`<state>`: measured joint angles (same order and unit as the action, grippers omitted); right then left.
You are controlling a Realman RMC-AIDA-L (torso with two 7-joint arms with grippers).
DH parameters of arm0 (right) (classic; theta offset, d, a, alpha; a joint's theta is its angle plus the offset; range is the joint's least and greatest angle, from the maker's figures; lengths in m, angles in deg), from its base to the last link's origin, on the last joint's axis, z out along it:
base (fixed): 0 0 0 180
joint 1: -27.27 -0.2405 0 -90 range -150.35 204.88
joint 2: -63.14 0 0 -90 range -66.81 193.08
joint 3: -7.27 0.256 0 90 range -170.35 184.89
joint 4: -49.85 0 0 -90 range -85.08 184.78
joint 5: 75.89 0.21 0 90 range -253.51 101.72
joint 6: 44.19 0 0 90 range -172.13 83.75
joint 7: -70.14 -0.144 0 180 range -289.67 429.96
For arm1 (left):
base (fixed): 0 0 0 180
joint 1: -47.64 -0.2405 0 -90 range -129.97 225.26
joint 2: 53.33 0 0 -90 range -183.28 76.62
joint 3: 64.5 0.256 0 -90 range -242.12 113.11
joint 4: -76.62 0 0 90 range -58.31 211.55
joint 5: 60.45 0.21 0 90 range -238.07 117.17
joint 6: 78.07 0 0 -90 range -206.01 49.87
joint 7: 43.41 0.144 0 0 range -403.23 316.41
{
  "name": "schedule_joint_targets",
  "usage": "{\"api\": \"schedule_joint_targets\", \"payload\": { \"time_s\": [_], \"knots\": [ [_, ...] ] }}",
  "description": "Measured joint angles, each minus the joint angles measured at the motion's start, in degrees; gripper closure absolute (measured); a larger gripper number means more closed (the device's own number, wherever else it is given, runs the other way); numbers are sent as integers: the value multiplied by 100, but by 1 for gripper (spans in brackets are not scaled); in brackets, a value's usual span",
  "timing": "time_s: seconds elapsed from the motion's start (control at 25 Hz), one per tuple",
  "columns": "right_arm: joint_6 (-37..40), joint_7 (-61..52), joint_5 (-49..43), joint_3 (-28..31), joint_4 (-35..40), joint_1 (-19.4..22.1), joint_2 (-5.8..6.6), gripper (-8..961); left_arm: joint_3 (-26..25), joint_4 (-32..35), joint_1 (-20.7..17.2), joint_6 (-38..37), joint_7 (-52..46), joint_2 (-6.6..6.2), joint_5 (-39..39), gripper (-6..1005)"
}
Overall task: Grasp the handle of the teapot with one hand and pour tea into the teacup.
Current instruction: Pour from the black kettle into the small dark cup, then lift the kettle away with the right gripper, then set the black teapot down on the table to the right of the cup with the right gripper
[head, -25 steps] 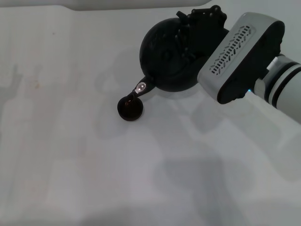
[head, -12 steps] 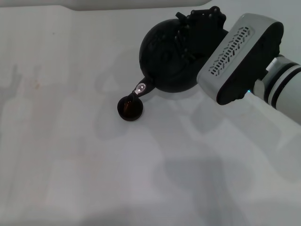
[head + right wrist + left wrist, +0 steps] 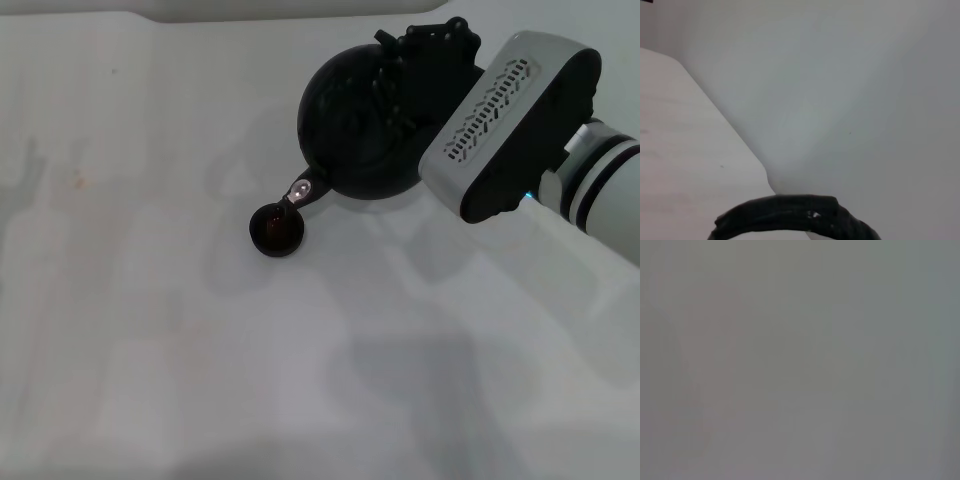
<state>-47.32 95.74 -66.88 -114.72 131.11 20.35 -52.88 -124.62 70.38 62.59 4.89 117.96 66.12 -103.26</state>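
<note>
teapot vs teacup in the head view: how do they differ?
The teapot is large and round; the teacup is far smaller. The teapot is held by the right hand and tipped, its spout over the teacup; the teacup stands ungripped on the table. Both are dark.

Teapot is matte black all over, except a little silvery tip on the spout. The handle is black too, with a ribbed, wrapped look. Teacup is dark brown-black, reddish-brown inside. Right claw is black, on a silver-grey forearm with rows of dark vent slots and a white wrist banded in black. Surface is plain white.
</note>
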Motion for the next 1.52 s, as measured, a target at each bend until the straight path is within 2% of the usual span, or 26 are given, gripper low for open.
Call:
{"api": "schedule_joint_targets", "payload": {
  "time_s": [0.76, 1.2, 1.52],
  "knots": [
    [0, -672, 27, 125, -151, -20, 15, 809, 0, 0, 9, 17, 0, 0, 32, 109],
    [3, -1584, 31, 300, -155, 23, 35, 809, 0, -9, 9, 19, 0, 0, 43, 108],
    [9, -2227, 127, 584, -50, 298, 47, 809, 0, -9, 25, -6, 0, -9, 45, 109]
  ]
}}
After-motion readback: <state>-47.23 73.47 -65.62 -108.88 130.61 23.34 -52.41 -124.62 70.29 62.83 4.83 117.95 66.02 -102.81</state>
